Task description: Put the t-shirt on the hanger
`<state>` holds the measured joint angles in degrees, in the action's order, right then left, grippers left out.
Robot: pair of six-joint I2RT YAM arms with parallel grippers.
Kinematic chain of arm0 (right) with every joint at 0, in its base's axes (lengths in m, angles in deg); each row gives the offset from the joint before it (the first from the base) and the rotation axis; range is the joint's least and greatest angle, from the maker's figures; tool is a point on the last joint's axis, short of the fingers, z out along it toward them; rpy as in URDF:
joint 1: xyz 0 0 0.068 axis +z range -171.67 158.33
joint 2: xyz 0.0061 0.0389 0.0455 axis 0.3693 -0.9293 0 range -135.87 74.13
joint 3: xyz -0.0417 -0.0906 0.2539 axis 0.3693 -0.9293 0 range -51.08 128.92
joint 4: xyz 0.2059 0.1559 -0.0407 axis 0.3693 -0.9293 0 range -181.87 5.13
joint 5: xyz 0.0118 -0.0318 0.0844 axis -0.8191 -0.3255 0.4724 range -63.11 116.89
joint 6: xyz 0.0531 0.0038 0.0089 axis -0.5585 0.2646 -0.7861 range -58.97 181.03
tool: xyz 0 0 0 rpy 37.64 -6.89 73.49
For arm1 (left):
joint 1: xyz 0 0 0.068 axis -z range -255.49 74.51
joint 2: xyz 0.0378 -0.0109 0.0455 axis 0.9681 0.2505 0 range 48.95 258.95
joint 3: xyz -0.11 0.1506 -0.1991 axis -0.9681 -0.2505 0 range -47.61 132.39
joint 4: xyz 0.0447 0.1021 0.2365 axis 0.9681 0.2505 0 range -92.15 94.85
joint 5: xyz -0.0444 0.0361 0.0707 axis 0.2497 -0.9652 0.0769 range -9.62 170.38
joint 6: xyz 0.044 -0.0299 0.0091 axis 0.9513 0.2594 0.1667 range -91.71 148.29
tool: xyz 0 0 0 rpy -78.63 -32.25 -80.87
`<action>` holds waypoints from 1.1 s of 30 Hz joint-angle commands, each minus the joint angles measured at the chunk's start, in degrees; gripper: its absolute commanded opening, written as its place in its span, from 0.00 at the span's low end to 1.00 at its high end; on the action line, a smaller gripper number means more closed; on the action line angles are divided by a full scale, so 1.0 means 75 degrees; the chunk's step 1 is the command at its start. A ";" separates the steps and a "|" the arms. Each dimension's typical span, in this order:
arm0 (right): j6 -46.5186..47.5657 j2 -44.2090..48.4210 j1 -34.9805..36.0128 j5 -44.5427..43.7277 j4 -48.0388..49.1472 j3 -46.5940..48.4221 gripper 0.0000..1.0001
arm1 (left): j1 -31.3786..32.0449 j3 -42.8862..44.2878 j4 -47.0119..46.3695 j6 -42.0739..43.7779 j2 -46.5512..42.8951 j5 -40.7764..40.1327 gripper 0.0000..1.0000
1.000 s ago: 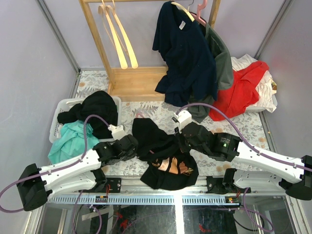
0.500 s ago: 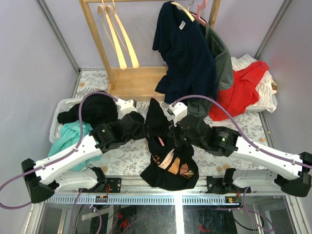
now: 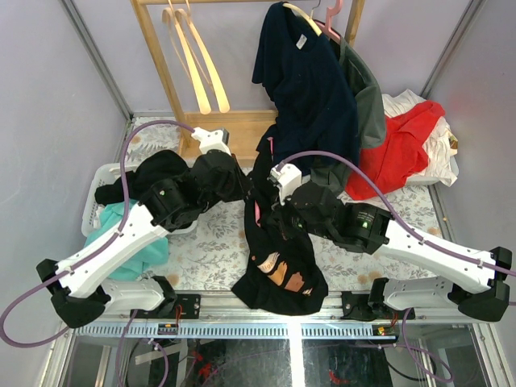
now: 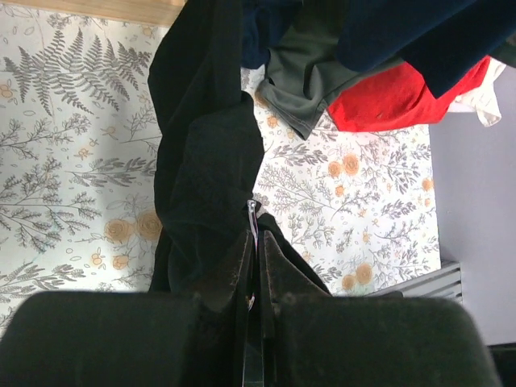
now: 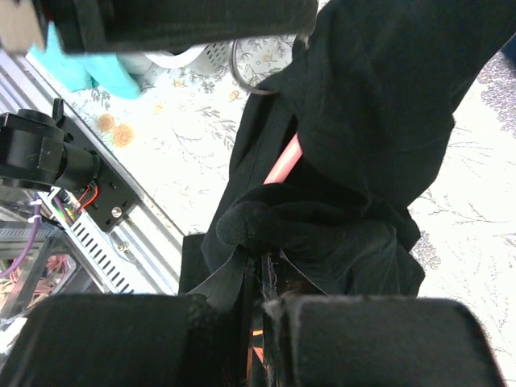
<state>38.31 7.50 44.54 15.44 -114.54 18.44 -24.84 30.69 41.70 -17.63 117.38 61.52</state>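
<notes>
The black t-shirt [image 3: 278, 258] hangs lifted between both arms, its tan print low near the table's front edge. It also shows in the left wrist view [image 4: 210, 161] and the right wrist view [image 5: 379, 121]. A strip of the pink hanger [image 3: 258, 214] shows inside the shirt, and again in the right wrist view [image 5: 282, 161], with its metal hook [image 5: 242, 72] above. My left gripper [image 3: 242, 184] is shut at the top, a thin metal sliver of the hanger between its jaws [image 4: 256, 234]. My right gripper [image 3: 280, 219] is shut on a fold of t-shirt fabric [image 5: 262, 258].
A wooden rack [image 3: 161, 64] stands at the back with cream hangers [image 3: 193, 64], a navy t-shirt [image 3: 306, 89] and a grey garment. A red garment [image 3: 399, 149] lies at the back right. A white basket [image 3: 101, 181] holds black and teal clothes at the left.
Both arms have risen and moved back towards the rack, lifting the t-shirt and hanger off the table. The shirt now hangs stretched out, its lower part still at the front edge.
</notes>
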 commanded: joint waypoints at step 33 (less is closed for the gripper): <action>-0.1265 -0.1441 -0.0534 -0.0296 0.0813 -0.0931 0.51 | -0.0361 -0.4452 -0.1586 -0.0972 -0.2137 -0.0464 0.00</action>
<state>26.70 -6.84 41.04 10.13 -107.76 5.98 -27.66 -2.92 32.15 -24.03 102.60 59.12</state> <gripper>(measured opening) 0.471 0.010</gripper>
